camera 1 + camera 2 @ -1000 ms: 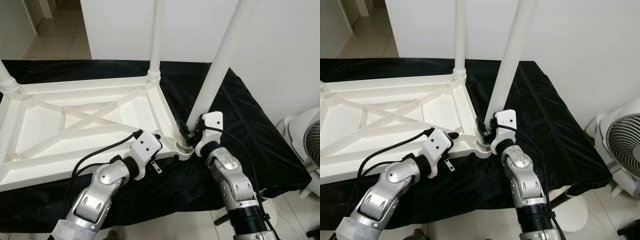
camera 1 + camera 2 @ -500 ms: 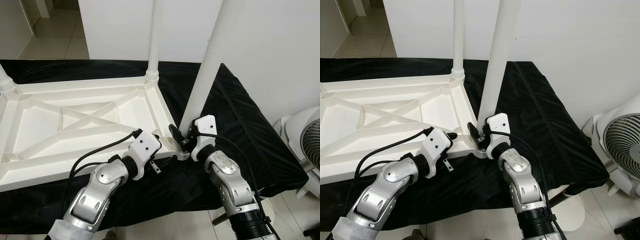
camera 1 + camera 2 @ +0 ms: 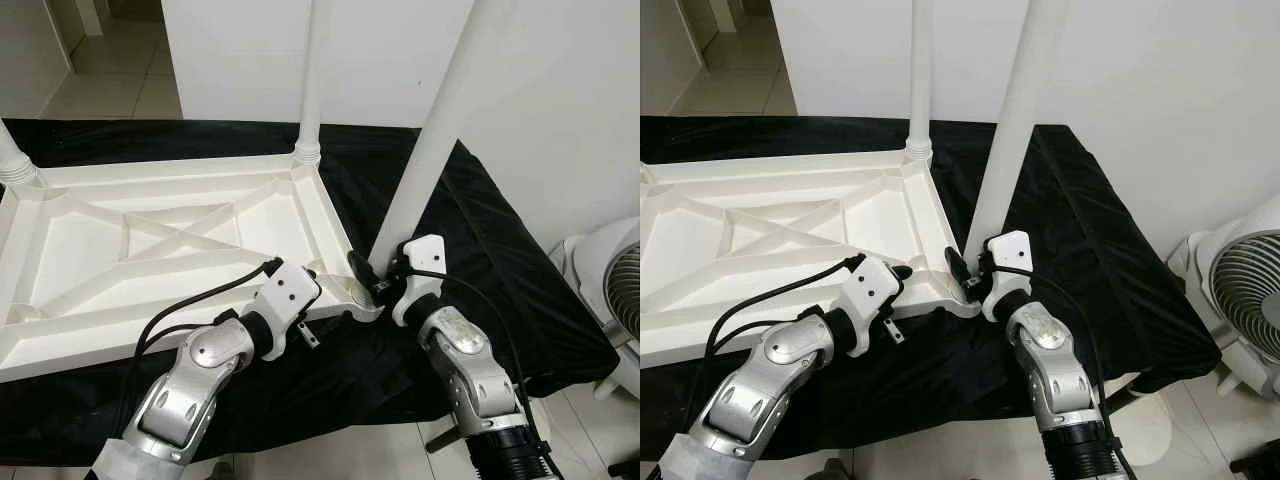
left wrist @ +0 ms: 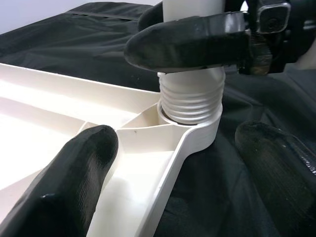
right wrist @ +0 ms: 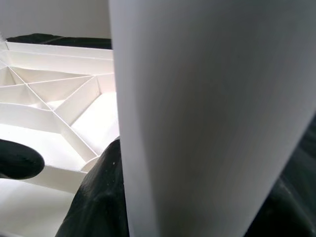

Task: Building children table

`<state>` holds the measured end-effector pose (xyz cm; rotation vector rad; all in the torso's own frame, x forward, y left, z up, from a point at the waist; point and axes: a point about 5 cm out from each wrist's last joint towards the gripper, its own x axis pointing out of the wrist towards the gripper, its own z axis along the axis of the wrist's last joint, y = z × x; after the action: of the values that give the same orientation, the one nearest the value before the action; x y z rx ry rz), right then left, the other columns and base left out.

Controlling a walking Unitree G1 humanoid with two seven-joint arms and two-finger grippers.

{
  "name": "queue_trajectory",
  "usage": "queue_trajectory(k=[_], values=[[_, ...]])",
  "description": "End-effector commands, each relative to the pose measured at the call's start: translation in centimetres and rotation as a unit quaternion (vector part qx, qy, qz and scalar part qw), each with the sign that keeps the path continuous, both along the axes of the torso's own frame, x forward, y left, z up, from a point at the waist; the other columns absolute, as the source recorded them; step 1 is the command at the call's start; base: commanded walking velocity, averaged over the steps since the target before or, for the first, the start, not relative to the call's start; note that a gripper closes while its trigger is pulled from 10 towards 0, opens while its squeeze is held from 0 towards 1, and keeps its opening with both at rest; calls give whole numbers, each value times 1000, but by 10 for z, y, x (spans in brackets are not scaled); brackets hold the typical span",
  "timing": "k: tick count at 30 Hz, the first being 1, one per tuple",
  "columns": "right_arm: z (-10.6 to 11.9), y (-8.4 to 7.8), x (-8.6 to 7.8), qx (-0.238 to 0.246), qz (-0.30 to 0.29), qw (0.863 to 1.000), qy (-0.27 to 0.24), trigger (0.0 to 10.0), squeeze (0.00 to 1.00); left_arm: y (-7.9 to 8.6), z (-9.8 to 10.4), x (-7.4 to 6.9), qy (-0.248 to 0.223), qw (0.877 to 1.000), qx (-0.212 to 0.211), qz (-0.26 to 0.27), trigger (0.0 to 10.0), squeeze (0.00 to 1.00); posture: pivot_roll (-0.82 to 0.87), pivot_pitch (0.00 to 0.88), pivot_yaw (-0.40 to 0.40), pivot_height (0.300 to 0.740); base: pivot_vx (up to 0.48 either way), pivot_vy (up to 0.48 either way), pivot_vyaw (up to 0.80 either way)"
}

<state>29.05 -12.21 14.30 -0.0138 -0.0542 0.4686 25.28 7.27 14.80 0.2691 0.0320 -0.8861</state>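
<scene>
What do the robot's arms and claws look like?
Both arms are silver metal with rounded segments, white housings at the wrists and black cables looping along them. The left claw and right claw each have two long black fingers with rounded tips.

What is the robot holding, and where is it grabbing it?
The right claw grips the white table leg near its bottom end, just above the corner socket. The left claw holds nothing.
</scene>
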Motion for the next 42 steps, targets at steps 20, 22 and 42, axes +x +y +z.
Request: queue_trajectory(k=[20,22,42], values=[[-21,-15,-4,-29,2,1000,-2,10000,0,-4,2,-5,7,1000,1,-18,10000,0,139,18,-74,740,0,0,0],[-21,-14,-10,-37,8,999,-20,10000,0,-3,2,-5,7,1000,1,-17,10000,0,141,21,-76,740,0,0,0],[-40,-13,-20,-67,50,996,-7,10000,0,0,4,-4,10,1000,2,-13,10000,0,130,37,-59,740,0,0,0]])
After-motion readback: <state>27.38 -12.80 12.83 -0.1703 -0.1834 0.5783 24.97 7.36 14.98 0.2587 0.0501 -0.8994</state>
